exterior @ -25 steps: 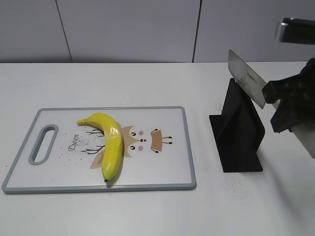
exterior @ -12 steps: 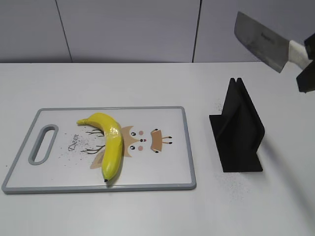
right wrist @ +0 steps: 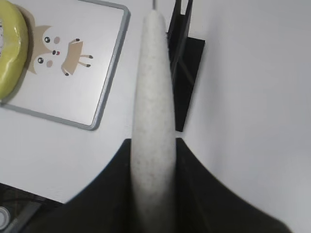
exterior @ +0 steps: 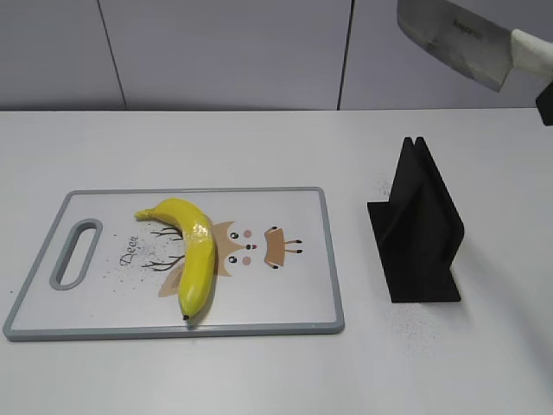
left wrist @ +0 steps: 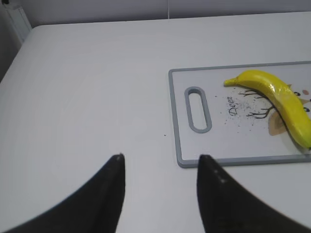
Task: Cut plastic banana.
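The plastic banana (exterior: pixel 192 251) lies curved on the grey-rimmed cutting board (exterior: pixel 328 259), left of its middle; it also shows in the left wrist view (left wrist: pixel 282 99) and at the left edge of the right wrist view (right wrist: pixel 9 53). My right gripper (right wrist: pixel 153 143) is shut on the white handle of a cleaver knife (exterior: pixel 449 39), held high at the top right, above the black knife stand (exterior: pixel 419 229). My left gripper (left wrist: pixel 160 158) is open and empty over bare table left of the board (left wrist: pixel 175 141).
The black knife stand stands upright right of the board, also in the right wrist view (right wrist: pixel 184 63). Dark specks lie on the board and near the stand. A grey wall runs behind the white table.
The right gripper lifted the knife out of the black stand and raised it up and to the right, out toward the frame's top corner. The banana and board have not moved.
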Tool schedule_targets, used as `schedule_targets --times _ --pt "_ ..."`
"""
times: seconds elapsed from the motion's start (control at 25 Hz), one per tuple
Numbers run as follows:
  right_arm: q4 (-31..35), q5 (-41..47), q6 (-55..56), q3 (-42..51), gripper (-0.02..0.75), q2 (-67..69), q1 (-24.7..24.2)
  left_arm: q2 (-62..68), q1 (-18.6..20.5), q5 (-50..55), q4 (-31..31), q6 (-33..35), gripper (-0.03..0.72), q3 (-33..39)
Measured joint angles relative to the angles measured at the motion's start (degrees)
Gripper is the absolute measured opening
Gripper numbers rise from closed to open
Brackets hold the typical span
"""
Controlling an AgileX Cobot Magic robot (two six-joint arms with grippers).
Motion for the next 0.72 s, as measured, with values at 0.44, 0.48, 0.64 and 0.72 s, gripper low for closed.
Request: schedule_targets --times 0.44,0.48,0.64,0.72 --pt "11.26 6.86 -30.10 -15.41 0.160 18.94 0.00 34.34 0.00 -9.45 -10.91 24.64 0.628 -15.28" --pt "12.24 7.22 -31.60 -16.85 0.160 20.44 0.00 38.05 0.00 -8.71 -13.03 28.71 0.628 -17.51" --pt "16.12 7.98 -43.35 -22.11 0.160 25.24 0.00 51.40 -1.10 -1.93 -19.03 40.03 0.627 -29.87" --pt "18.51 8.40 -48.71 -24.41 0.160 27.78 0.00 57.34 -2.67 1.73 -20.00 44.73 0.624 -36.46"
